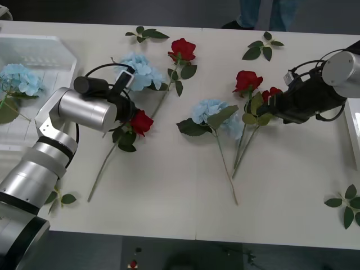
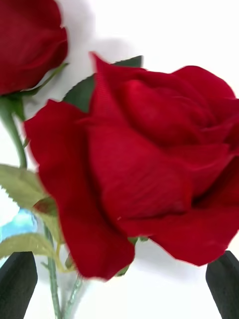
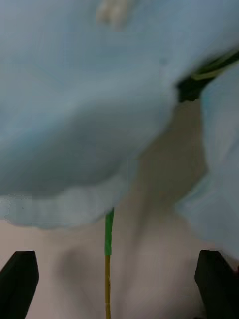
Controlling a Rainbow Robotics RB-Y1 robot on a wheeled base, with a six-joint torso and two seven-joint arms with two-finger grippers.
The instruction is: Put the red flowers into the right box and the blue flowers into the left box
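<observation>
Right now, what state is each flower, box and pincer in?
left pincer: open, over a blue flower, stem between its fingers
right pincer: open, at a red rose
left box: holds one blue flower
right box: sliver visible, contents unseen
other roses: lying on table

Front camera sits above my arms, angled forward and down over the whole desk [image 1: 185, 191]. Right wrist camera is pressed very near a red rose [image 2: 149, 169], just ahead of my right hand [image 2: 119, 284]. Left wrist camera hangs equally near a blue flower [image 3: 84, 114] ahead of my left hand [image 3: 117, 281]. Front view takes in both blooms.
</observation>
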